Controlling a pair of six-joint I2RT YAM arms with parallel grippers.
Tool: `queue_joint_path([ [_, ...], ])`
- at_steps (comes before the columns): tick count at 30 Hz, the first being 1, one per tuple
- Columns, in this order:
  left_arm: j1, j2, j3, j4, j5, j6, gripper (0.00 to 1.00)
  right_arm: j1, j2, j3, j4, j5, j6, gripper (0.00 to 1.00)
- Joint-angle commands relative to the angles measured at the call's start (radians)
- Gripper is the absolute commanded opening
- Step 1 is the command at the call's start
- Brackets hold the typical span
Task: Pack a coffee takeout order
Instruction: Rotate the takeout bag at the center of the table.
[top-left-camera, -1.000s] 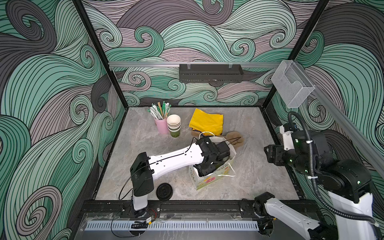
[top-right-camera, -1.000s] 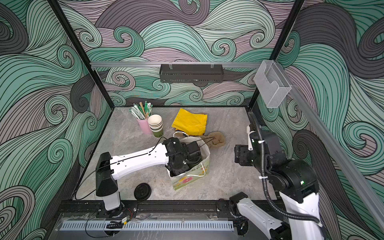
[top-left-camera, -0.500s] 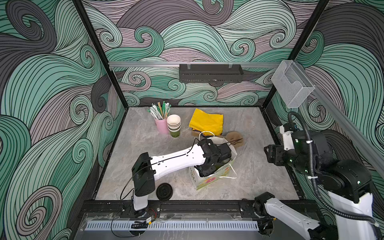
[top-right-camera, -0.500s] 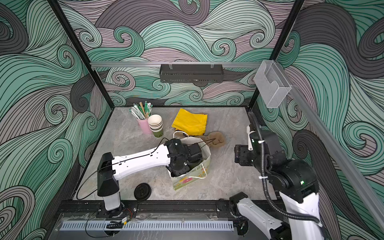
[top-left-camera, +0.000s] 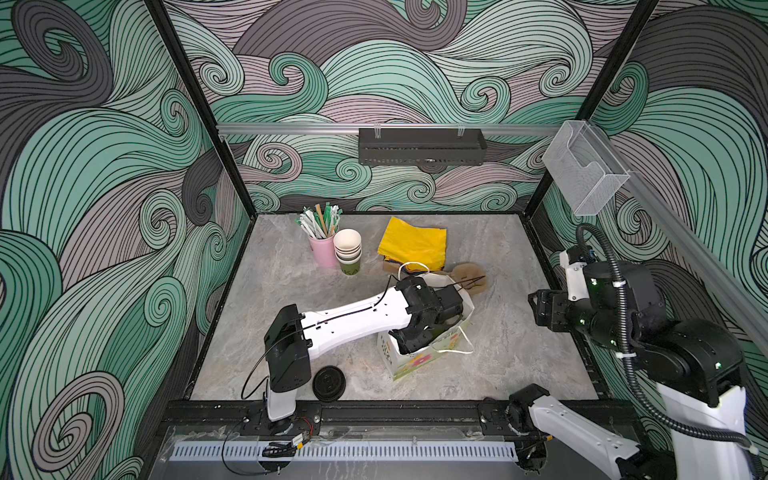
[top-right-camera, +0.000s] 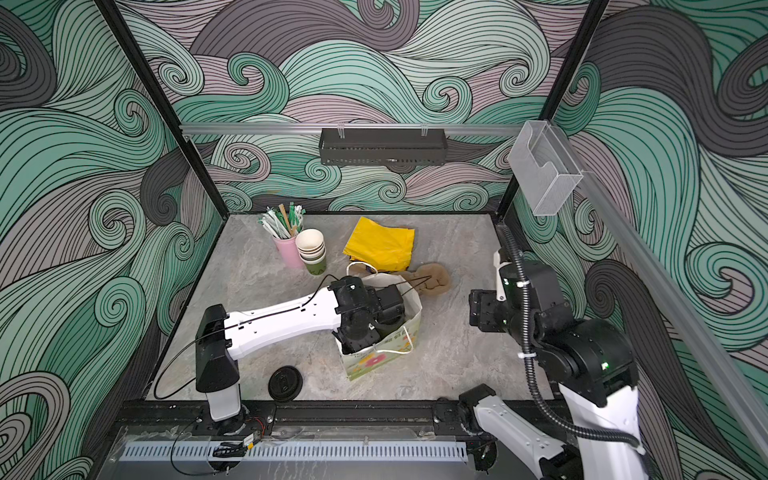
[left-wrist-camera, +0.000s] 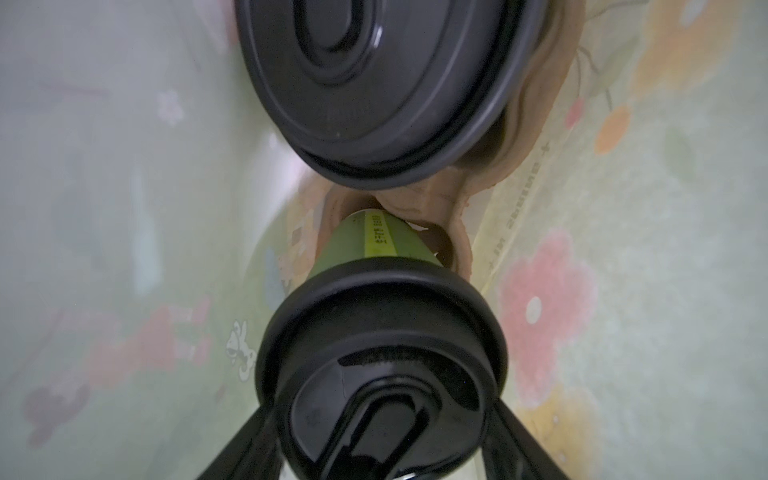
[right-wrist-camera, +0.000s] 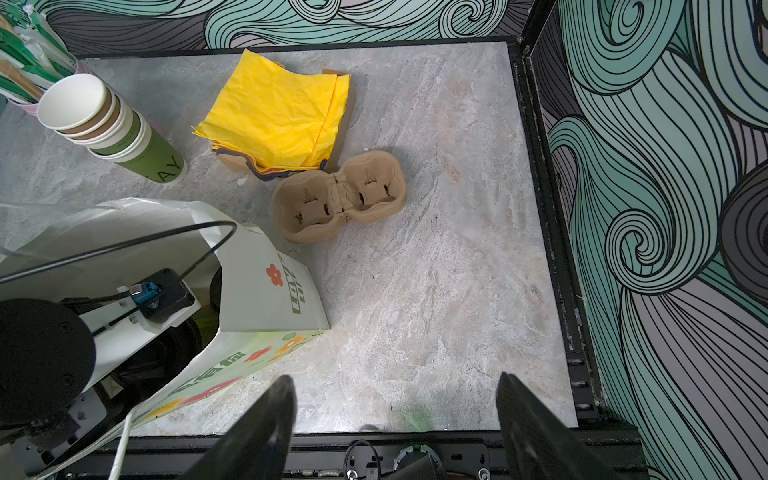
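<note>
Left tool: down inside the floral paper bag, closed on a lidded green cup. I see the cup's base in a pulp carrier, with a second lidded cup beside it. The left arm fills the bag mouth.

Right tool: jaws apart, empty, above the bare bench.

Behind the bag: empty carrier, yellow napkins, cup stack, pink straw cup.

Loose black lid by the left arm's base.
</note>
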Motion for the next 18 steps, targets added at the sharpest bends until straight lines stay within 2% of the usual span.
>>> queue_joint_path([
  [1,-0.011,0.063,-0.026,-0.002,0.046,-0.006,0.32,-0.003,-0.007,0.002,-0.013,0.013,0.008,0.77],
  [18,-0.030,0.095,-0.103,0.022,0.038,-0.043,0.31,-0.004,-0.014,0.002,-0.016,0.013,0.013,0.77],
])
